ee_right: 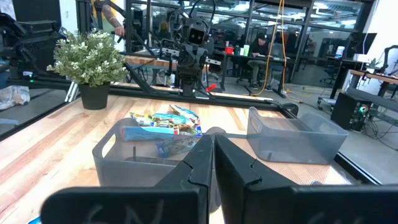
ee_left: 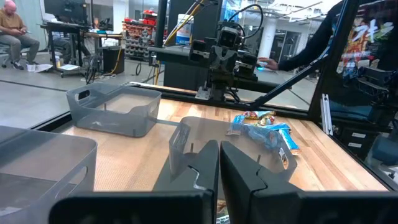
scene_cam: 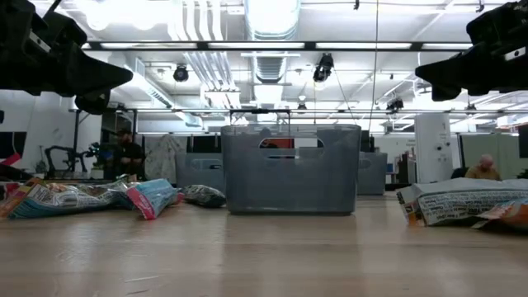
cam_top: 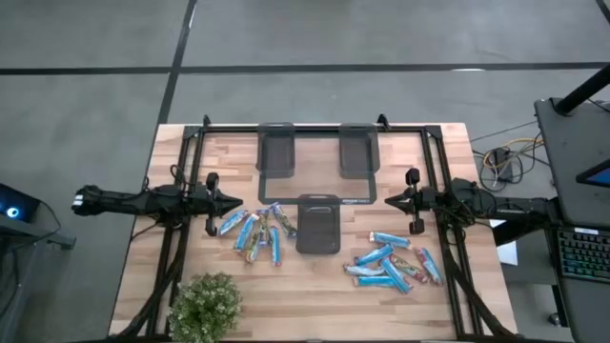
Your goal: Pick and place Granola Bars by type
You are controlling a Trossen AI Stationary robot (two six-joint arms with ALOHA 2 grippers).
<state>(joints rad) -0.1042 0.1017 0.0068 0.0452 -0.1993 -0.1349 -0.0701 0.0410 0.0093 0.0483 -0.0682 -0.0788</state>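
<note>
both arms wait at table sides, left claw (cam_top: 235,202) & right claw (cam_top: 389,200) pinched closed, holding nothing. granola bars (cam_top: 255,230) lie in two unsorted heaps w/ grey trays (cam_top: 318,225) between, likely for sorting.

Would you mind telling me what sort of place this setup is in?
Probably a robotics lab or open workshop: a wooden table on concrete floor, exposed ceiling ducts, and a person at a desk.

Legible text showing on the mat's dark border: "amazon basics". Granola bar wrappers (scene_cam: 78,198) are carrying print, but too blurred to read. Front tray (cam_top: 318,225) is showing a small pale mark on its rim, unreadable. Red lettering is showing on a dark panel (ee_left: 367,37) in the room, can't make it out.
</note>
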